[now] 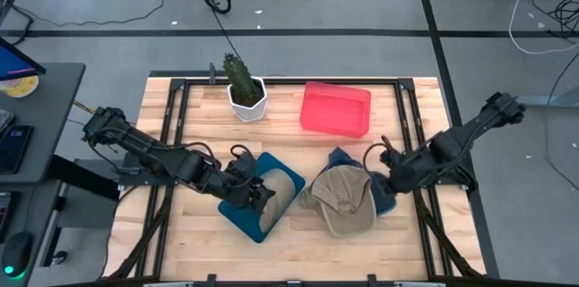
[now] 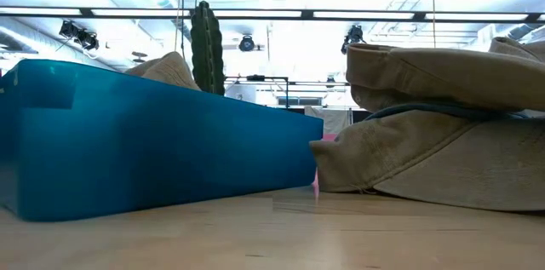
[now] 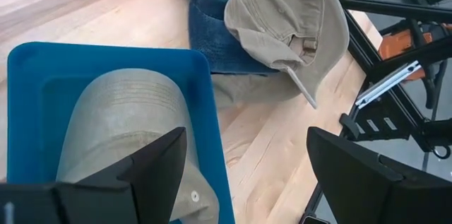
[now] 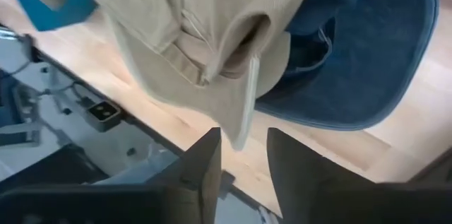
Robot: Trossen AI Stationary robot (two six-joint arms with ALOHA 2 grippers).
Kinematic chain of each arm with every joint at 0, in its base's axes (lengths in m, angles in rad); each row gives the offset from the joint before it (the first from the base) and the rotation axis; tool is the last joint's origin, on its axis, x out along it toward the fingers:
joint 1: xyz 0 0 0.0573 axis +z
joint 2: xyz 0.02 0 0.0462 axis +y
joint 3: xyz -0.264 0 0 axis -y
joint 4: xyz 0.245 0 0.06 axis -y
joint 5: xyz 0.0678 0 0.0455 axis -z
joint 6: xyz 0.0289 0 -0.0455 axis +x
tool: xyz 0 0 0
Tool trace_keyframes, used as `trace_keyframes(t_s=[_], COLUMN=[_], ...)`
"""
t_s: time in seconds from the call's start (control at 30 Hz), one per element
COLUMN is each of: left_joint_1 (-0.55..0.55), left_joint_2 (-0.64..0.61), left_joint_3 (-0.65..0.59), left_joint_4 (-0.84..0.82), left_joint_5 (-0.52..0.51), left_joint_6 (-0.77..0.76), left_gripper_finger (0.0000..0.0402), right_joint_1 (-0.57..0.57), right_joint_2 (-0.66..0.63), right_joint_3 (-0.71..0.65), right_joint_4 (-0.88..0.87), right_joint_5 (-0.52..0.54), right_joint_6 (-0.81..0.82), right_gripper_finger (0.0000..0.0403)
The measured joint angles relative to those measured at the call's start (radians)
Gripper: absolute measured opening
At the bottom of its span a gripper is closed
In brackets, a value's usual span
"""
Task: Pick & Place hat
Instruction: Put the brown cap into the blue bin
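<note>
On the wooden surface (image 1: 181, 233), a tan hat (image 1: 280, 195) lies in the blue bin (image 1: 237, 215), directly under the left gripper (image 1: 256, 195), whose jaws are spread wide and released. A second khaki hat (image 1: 342, 198) rests on a denim hat (image 1: 384, 198) just beside the right gripper (image 1: 387, 176). Its jaws stand slightly parted and hold nothing, so the right arm is nearer.

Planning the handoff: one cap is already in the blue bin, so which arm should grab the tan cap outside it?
Right. Its gripper sits beside the tan cap; the left gripper is over the blue bin.
</note>
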Motion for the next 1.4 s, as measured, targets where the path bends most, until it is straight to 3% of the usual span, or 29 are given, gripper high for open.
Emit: trace_keyframes(t_s=[0.33, 0.53, 0.77, 1.13, 1.4], left_joint_1=[0.048, 0.077, 0.096, 0.1, 0.119], left_joint_2=[0.0, 0.0, 0.0, 0.0, 0.0], left_joint_3=[0.0, 0.0, 0.0, 0.0, 0.0], left_joint_4=[0.041, 0.073, 0.085, 0.084, 0.098], left_joint_5=[-0.001, -0.001, -0.001, -0.011, -0.02], left_joint_6=[0.002, 0.001, -0.009, -0.037, -0.044], left_gripper_finger=[0.0297, 0.0297, 0.0298, 0.0298, 0.0298], right_joint_1=[0.002, 0.003, 0.003, 0.013, 0.03], right_joint_2=[0.105, 0.121, 0.122, 0.077, 0.03], right_joint_3=[-0.052, -0.162, -0.239, -0.24, -0.24], right_joint_4=[0.044, 0.252, 0.381, 0.385, 0.4], right_joint_5=[0.035, 0.034, -0.007, -0.071, -0.074], right_joint_6=[-0.06, -0.048, -0.054, -0.092, -0.105], right_gripper_finger=[0.0266, 0.0292, 0.0227, 0.0021, 0.0009])
